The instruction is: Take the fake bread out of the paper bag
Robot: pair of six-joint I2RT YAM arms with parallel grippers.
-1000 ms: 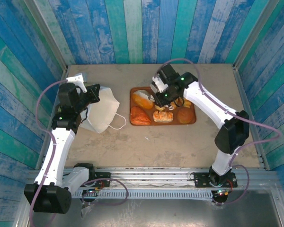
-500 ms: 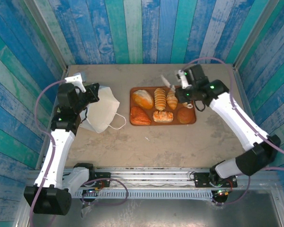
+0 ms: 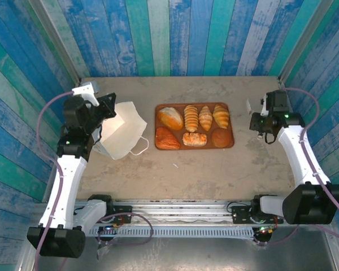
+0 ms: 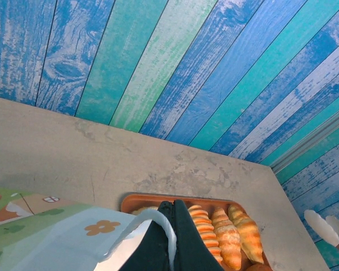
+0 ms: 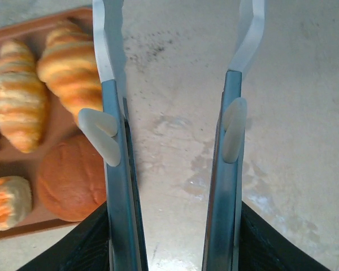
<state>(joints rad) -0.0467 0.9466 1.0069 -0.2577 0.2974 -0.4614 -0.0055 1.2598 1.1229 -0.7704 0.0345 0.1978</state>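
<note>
top, left fingers: my left gripper (image 3: 108,109) sits at the top edge of the paper bag (image 3: 124,133), fingers pressed together on it.
top, bag: slumped on the table (image 3: 214,175) just past those fingers, one handle loop (image 3: 141,145) lying loose on the tray side.
top, bread: the fake bread (image 3: 195,139), seven pieces, all on the tray (image 3: 156,129), between my two sets of fingers.
top, right fingers: right gripper (image 3: 251,107) just off the tray's right edge, not touching it, over bare table.
top, room: open table nearer me than the bag and tray; plank walls (image 3: 169,34) close on the outer side of each gripper.
left wrist, fingers: black fingers (image 4: 183,248) shut, white handle loop pinched between them.
left wrist, bag: printed side low and left of the fingers.
left wrist, ahead: tray rim right past the tips, croissants (image 4: 229,237) to their right, then bare table to the wall edge.
right wrist, fingers: spread, a pair of tongs held between them, bare table under the gap.
right wrist, bread: bun (image 5: 73,183) and croissants on the tray left of the left finger; contact, I cannot tell.
right wrist, room: bare table right of the fingers.
</note>
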